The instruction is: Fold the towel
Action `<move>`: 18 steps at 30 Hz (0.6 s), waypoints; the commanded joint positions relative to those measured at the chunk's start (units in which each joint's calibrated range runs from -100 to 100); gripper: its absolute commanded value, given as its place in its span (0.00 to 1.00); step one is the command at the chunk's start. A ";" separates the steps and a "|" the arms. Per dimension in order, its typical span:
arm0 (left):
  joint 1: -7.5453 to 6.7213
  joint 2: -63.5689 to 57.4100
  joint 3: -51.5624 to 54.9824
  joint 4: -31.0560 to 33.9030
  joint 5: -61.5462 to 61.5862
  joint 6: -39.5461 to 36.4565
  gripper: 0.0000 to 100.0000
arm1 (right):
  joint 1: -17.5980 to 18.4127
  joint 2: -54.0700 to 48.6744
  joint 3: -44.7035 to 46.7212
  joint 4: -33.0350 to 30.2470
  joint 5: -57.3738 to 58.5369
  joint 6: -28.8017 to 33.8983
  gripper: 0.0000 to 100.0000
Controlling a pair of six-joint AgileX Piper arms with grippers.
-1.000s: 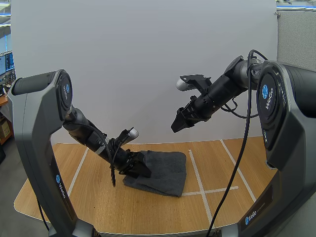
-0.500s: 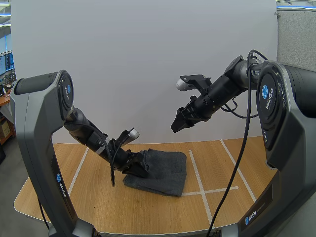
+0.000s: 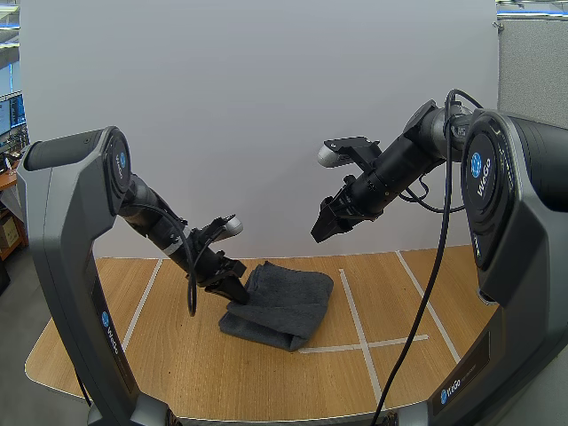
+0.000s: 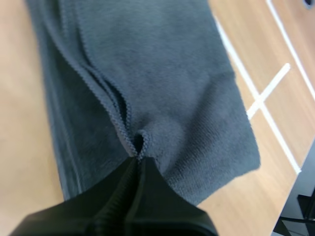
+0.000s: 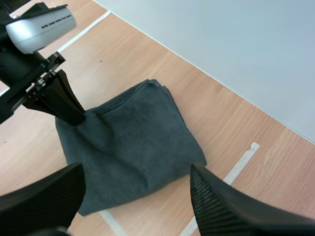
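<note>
A dark grey towel [image 3: 282, 306], folded in layers, lies mid-table on the wood. My left gripper [image 3: 238, 294] is at its left edge. In the left wrist view my left gripper [image 4: 139, 158] is shut on a small pucker of the towel [image 4: 162, 83], right at the layered hem. The pinched edge is raised a little off the table. My right gripper [image 3: 321, 229] hangs in the air above and behind the towel, open and holding nothing. From the right wrist view its ribbed fingers [image 5: 216, 206] stand wide apart over the towel [image 5: 133, 142], with my left gripper [image 5: 74, 116] at the cloth's edge.
White tape lines [image 3: 353, 321] cross the wooden table [image 3: 160, 355] just right of the towel. A white wall stands behind. Bare wood lies left of and in front of the towel.
My left gripper has closed on the towel's left edge and drawn it up, bunching the cloth; its arm has risen. The right arm has barely moved.
</note>
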 commanded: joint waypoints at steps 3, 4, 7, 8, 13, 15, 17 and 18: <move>1.36 3.47 -0.64 2.00 -3.36 2.26 0.00 | -0.19 -0.71 0.62 0.52 0.81 0.95 1.00; 1.36 4.35 -0.64 2.31 -5.52 2.26 0.00 | -0.19 -0.62 0.62 0.52 0.81 1.68 1.00; 1.36 7.01 -0.64 2.96 -9.69 2.26 0.00 | -0.19 -0.62 0.91 0.26 0.81 1.78 1.00; 1.36 7.76 -0.64 2.96 -10.72 2.40 0.00 | -0.19 -0.62 1.53 0.26 0.81 1.78 1.00; 1.36 9.37 -0.64 2.85 -17.30 2.41 0.00 | -0.19 -0.62 5.51 0.26 0.81 1.65 0.77; 1.36 9.37 -0.64 2.59 -17.43 2.86 0.00 | -0.19 -0.62 7.76 1.48 0.81 1.43 0.31; 1.36 9.37 -0.64 2.47 -17.43 2.86 0.00 | -0.19 -0.62 10.18 3.61 0.81 0.03 0.00; 1.36 9.37 -0.64 2.44 -17.59 2.86 0.00 | -0.19 -0.62 11.40 5.17 0.81 -0.70 0.00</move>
